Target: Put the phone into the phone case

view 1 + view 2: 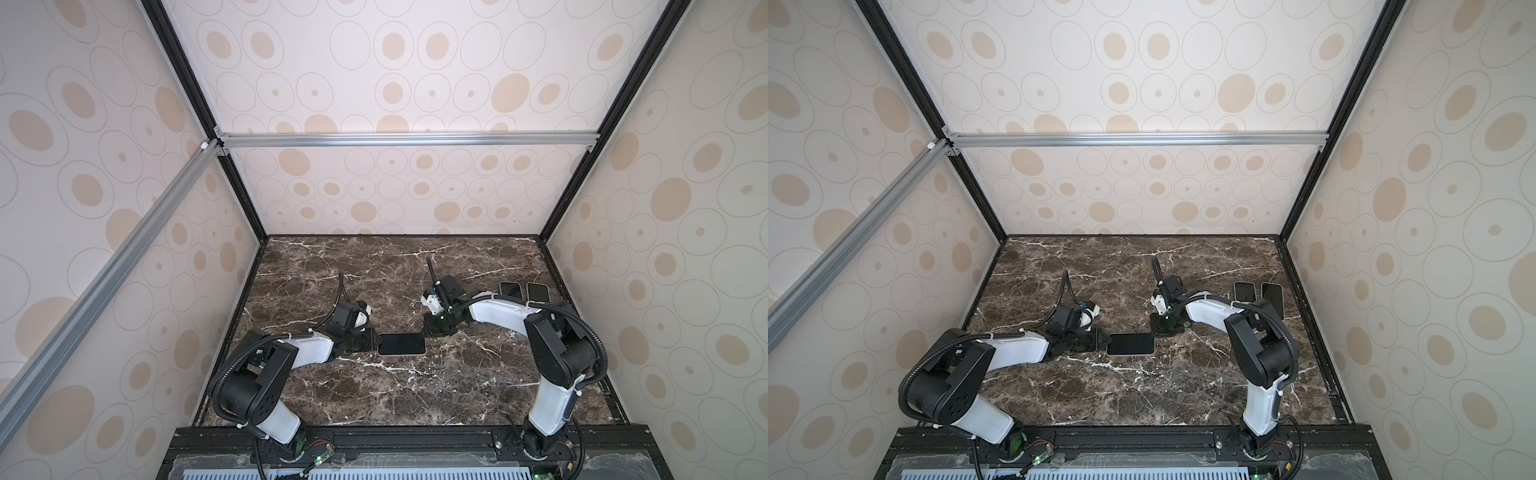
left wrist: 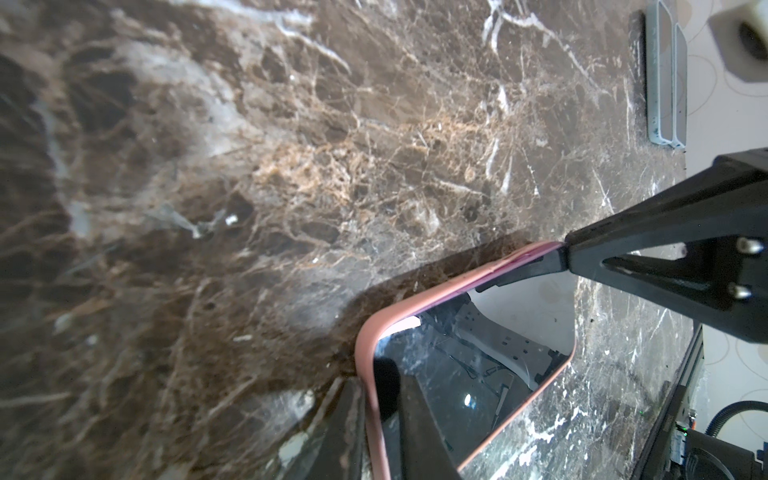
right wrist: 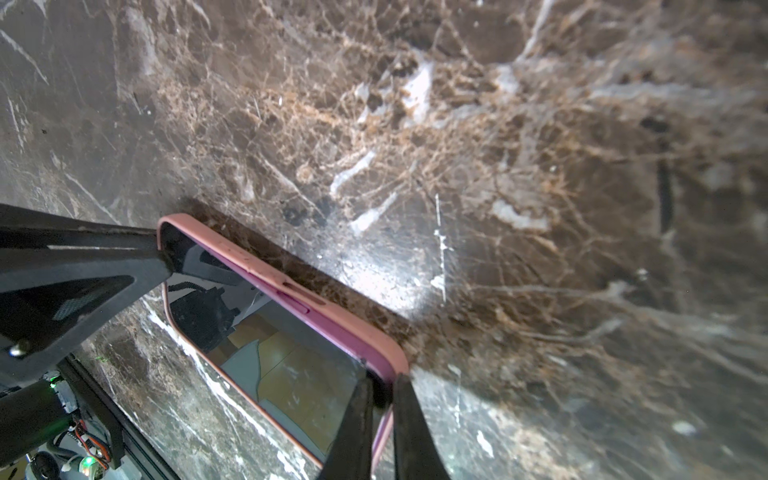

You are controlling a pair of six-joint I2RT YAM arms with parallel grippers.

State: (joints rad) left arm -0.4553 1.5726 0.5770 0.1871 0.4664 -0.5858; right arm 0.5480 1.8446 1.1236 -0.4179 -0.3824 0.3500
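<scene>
Fingers of the left gripper sit close on either side of the pink phone case rim at one short end, one outside the lip and one on the glass, pinching it; the right gripper is clamped on the rim at the opposite far corner. The phone lies screen up on the marble table between the two arms, already inside the case, though the right wrist view shows a purple strip of its side above the pink lip along the far long edge, so that edge looks not fully seated. Doing this well means holding one end down as an anchor while the other gripper rolls the lip over its corner, then working along the long edge toward the anchor. Pulls should be small and outward: a hard tug could peel a seated corner or slide everything. Two spare phones lie side by side near the right wall.
</scene>
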